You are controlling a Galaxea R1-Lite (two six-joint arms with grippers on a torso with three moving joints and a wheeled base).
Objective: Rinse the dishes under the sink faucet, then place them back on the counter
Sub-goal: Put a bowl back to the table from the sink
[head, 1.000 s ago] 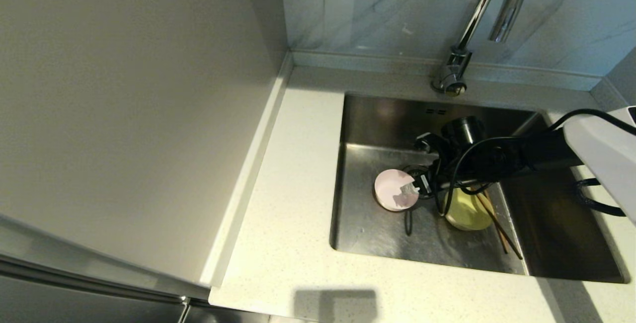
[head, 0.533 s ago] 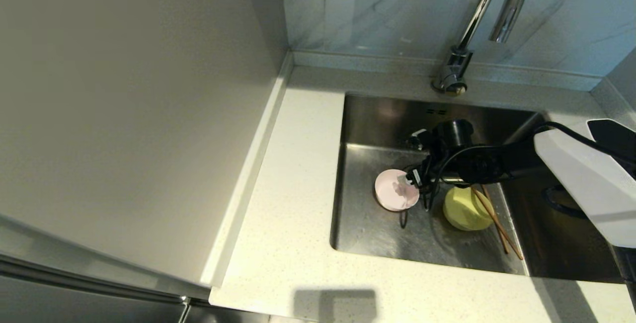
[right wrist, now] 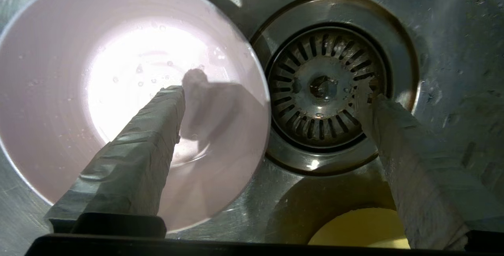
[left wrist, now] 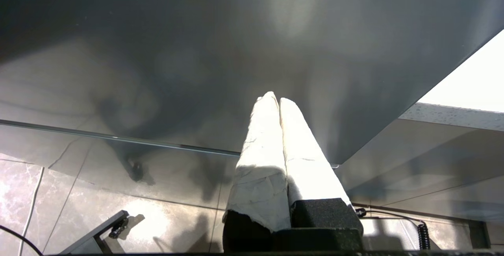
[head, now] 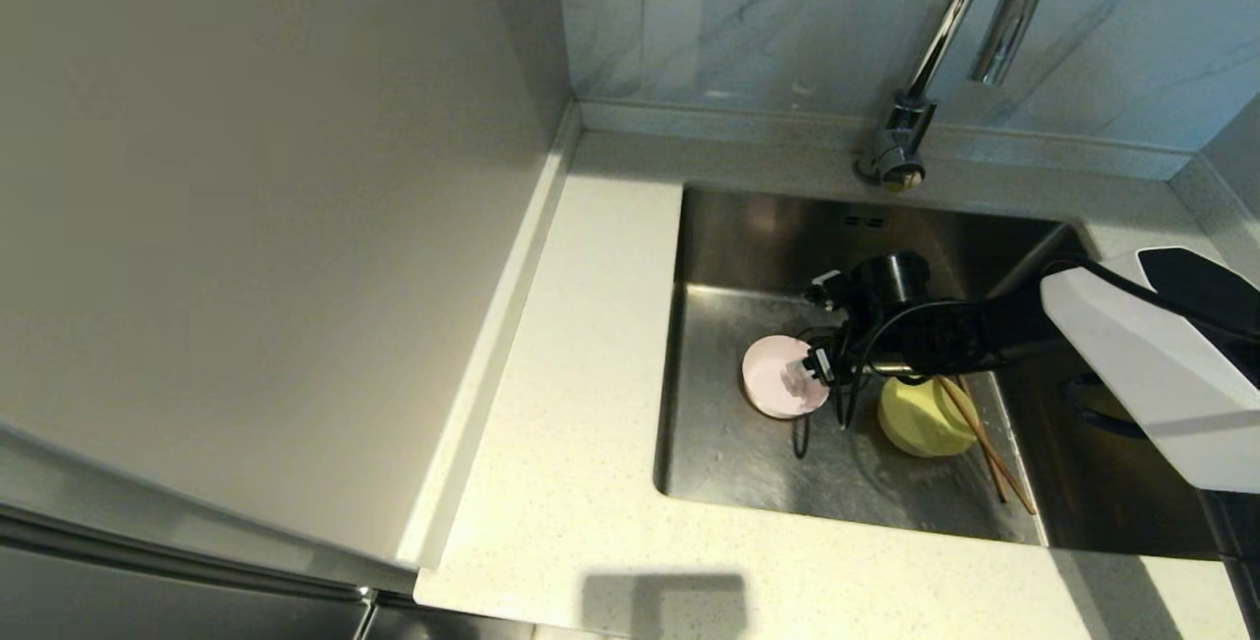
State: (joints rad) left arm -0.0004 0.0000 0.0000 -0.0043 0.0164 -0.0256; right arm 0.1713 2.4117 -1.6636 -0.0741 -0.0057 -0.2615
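At nine o'clock of the head view, a plain pale cabinet side (head: 266, 226) stood against the off-white speckled counter (head: 591, 345), which wrapped the square stainless sink (head: 728, 463). Out of the head view, the left gripper (left wrist: 274, 100) hung parked above a tiled floor (left wrist: 78, 193), its two white-wrapped fingers (left wrist: 262, 157) pressed together with nothing between them. Inside the basin, the pale pink bowl (head: 773, 379) sat upright on the sink floor at about nine o'clock of the round strainer drain (right wrist: 327, 90), its rim just overlapping the drain's edge in the right wrist view. Reaching in from three o'clock, the right gripper (head: 817, 369) pointed down over the bowl's near rim with its jaws spread wide and gripping nothing: one taped finger (right wrist: 138, 161) hung over the bowl's wet inside, the other over the strainer, so the rim lay between them. Whether either finger touched the bowl could not be told. Just past the drain at four o'clock sat the yellow-green bowl (head: 920, 418), with two brown chopsticks (head: 984, 448) lying beside it and against its far side. At twelve o'clock the chrome gooseneck faucet (head: 935, 39) rose from the counter's back edge, before the blue-grey marbled wall tile (head: 738, 20).
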